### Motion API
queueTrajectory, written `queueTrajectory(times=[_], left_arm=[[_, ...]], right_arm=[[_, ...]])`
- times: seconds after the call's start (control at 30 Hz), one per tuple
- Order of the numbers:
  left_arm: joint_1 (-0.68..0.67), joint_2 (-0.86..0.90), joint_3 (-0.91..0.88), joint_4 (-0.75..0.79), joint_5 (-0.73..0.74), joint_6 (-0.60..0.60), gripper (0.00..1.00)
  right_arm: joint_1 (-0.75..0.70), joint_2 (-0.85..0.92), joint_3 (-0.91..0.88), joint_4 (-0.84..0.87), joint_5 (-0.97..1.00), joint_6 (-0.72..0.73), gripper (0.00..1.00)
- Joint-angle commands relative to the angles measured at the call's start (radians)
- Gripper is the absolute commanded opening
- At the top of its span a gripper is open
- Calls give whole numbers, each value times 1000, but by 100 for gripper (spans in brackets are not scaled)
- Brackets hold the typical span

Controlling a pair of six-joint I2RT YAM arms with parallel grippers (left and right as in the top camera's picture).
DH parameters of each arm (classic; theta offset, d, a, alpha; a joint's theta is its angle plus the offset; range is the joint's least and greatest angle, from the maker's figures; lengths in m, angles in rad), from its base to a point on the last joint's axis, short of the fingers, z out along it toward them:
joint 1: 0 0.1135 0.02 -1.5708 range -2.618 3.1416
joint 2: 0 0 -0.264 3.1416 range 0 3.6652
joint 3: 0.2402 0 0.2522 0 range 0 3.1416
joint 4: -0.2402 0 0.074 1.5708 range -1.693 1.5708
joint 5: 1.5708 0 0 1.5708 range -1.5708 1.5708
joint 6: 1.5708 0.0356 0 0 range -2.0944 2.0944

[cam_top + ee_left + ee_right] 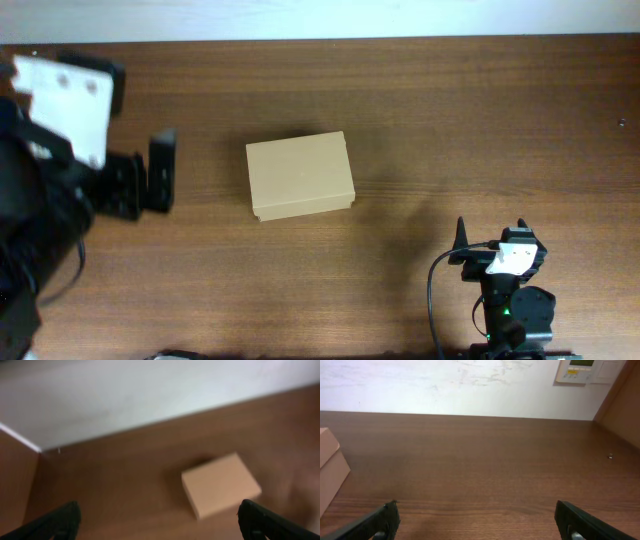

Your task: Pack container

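Note:
The container [300, 176] is a plain tan cardboard box with its lid down, lying at the middle of the wooden table. My left gripper [160, 172] is open and empty, to the left of the box and apart from it. In the blurred left wrist view the box [220, 485] lies ahead and to the right of the open jaws [160, 527]. My right gripper [490, 232] is open and empty near the front right of the table. In the right wrist view its jaws [482, 525] are wide apart over bare wood, and a corner of the box [330, 470] shows at the left edge.
The table's back edge meets a white wall [445, 385]. A wall control panel [577, 370] hangs at the upper right of the right wrist view. A brown side panel [15, 480] stands at the table's left end.

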Motion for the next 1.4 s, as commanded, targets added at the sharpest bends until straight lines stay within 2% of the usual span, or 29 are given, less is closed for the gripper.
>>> queueTrajectory(times=[0.0,0.07,0.13,0.37,0.53,0.67,0.83,1.0,1.37], left_arm=[[5,-167,-219,-5,-11,2,100],[5,-280,-393,0,-22,16,100],[5,-402,-567,86,-69,39,100],[5,-864,-1179,831,-86,39,100],[5,-1137,-1541,1188,-85,39,100],[5,-1253,-1741,1390,-85,39,100],[25,-1311,-1958,1645,-85,39,100],[101,-1311,-2111,1777,-85,39,100],[126,-1384,-2314,1827,-85,39,100]], right_arm=[[-5,-11,-12,7,-2,7,99],[-5,-11,-12,7,-2,7,99],[-5,-11,-12,7,-2,7,99],[-5,-11,-12,7,-2,7,99],[-5,-11,-12,7,-2,7,99],[-5,-11,-12,7,-3,7,99],[-5,-11,-12,7,-2,7,99],[-5,-11,-12,7,-2,7,99],[-5,-11,-12,7,-2,7,99]])
